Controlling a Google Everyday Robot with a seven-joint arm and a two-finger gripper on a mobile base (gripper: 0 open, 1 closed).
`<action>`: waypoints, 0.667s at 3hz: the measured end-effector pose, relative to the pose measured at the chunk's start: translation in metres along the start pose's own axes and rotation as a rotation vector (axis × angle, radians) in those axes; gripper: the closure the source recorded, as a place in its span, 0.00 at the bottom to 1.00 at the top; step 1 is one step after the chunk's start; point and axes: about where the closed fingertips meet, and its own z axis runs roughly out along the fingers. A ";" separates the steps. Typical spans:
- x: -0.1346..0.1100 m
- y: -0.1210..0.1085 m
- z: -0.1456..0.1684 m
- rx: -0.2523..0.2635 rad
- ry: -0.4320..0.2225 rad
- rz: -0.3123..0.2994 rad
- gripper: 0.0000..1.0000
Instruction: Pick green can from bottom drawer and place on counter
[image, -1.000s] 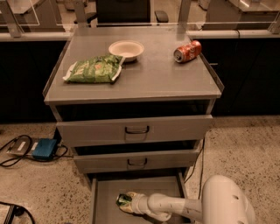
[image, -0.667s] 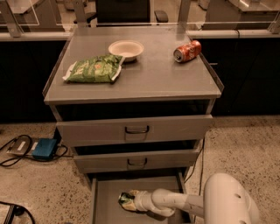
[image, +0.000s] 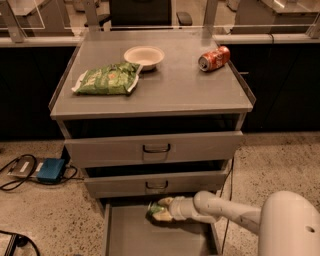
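Note:
The green can (image: 156, 212) shows in the open bottom drawer (image: 134, 235), near its back, just under the middle drawer's front. My gripper (image: 164, 209) reaches in from the right on a pale arm, and its fingers are closed around the can. The can looks held slightly above the drawer floor. The counter (image: 165, 87) is the grey metal top of the cabinet, above all three drawers.
On the counter lie a flat green snack bag (image: 106, 79), a white bowl (image: 144, 56) and an orange-red can (image: 214, 58) on its side. The two upper drawers (image: 155, 148) are closed. A blue box with cables (image: 50, 170) sits on the floor at left.
The gripper with the green can has risen and shifted back a little, from low on the drawer floor to just below the middle drawer's front.

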 end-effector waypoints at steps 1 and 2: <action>-0.029 -0.022 -0.064 0.009 0.011 -0.049 1.00; -0.060 -0.017 -0.143 0.004 -0.001 -0.093 1.00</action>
